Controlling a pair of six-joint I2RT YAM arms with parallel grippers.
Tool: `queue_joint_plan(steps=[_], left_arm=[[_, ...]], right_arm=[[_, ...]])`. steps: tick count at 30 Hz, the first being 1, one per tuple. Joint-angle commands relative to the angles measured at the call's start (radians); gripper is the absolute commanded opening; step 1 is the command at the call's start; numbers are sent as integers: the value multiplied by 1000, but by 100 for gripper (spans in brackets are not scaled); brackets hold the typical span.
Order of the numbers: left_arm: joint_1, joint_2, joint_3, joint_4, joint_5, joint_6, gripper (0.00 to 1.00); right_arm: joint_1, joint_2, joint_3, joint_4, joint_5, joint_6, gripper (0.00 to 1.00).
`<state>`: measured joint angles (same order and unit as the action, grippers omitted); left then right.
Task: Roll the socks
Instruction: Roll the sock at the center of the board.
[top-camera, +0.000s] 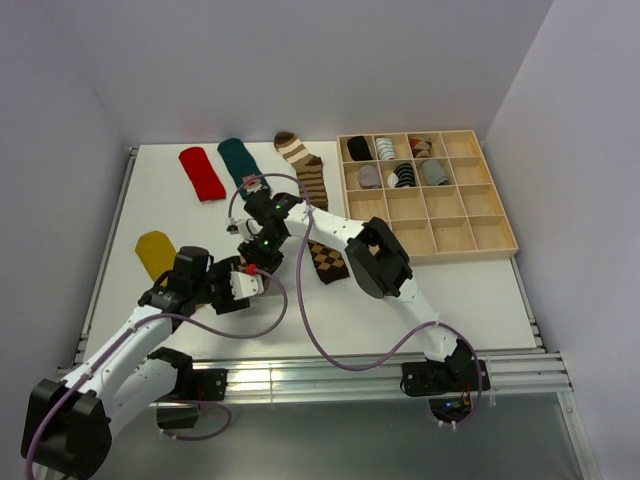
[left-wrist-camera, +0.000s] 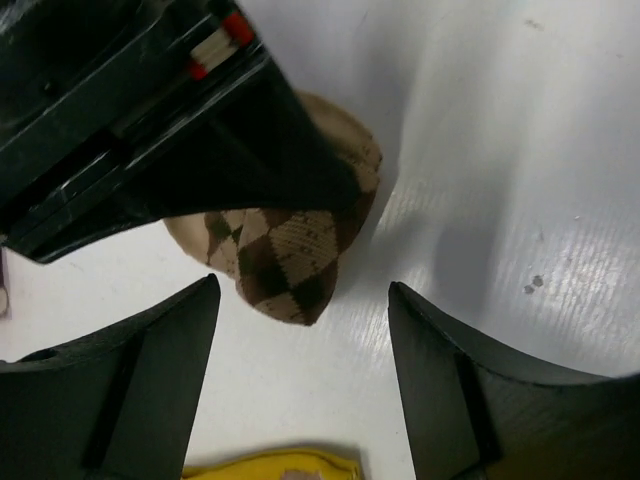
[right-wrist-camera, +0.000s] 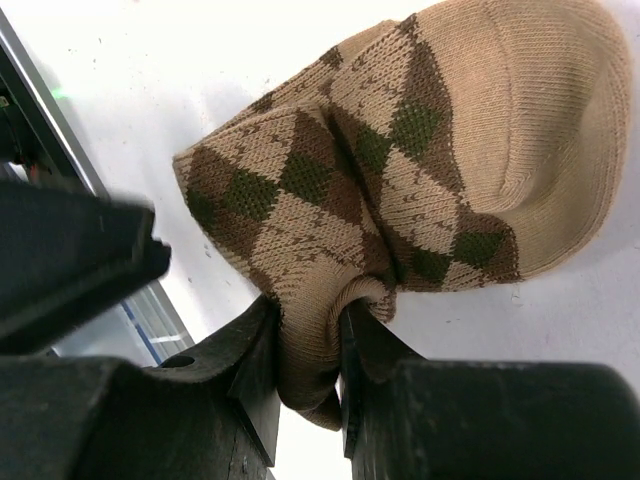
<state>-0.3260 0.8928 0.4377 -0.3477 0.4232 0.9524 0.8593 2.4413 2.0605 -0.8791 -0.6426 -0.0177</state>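
right gripper (right-wrist-camera: 310, 350) pinches the argyle sock (right-wrist-camera: 400, 170), lower centre; left gripper (left-wrist-camera: 303, 330) hangs spread, empty. i'd roll tight toward the toe, seemingly upper right.

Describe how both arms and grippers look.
The left arm and right arm have white shells, black round joints and a purple cable looping along each. The left gripper and right gripper have black wedge-shaped fingers; a green light sits near the right wrist.

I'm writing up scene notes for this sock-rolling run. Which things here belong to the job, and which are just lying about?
Job: argyle sock, pinched in the right gripper; mustard sock; red sock; teal sock; striped sock.
Lying about, for now: wooden tray; rolled socks in its compartments.
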Motion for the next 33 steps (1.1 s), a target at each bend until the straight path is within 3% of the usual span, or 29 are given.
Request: queue_joint_plan(steps=[1, 4, 6, 13, 21, 24, 30, 31, 33], left_arm=[[-41, -45, -33, 105, 11, 23, 74], [-61, -22, -50, 124, 22, 45, 74], [-73, 1, -71, 169, 8, 49, 80], [-91, 72, -122, 335, -46, 59, 76], [-91, 193, -117, 415, -83, 63, 71], [-91, 239, -94, 386, -70, 66, 65], [-88, 334, 30, 239, -2, 57, 38], [-88, 353, 53, 190, 11, 48, 27], [-77, 409, 114, 139, 54, 37, 17]], right_arm=[[-9, 99, -17, -100, 149, -44, 13], [-9, 96, -26, -90, 147, -42, 13], [-9, 97, -26, -90, 146, -42, 13], [-9, 90, -40, -86, 138, -47, 13], [-9, 81, -68, -66, 123, -54, 15], [-13, 78, -74, -64, 121, -57, 17], [-17, 55, -100, -35, 147, -54, 30], [-16, 45, -120, -14, 159, -48, 37], [-23, 6, -155, 28, 185, -21, 41]])
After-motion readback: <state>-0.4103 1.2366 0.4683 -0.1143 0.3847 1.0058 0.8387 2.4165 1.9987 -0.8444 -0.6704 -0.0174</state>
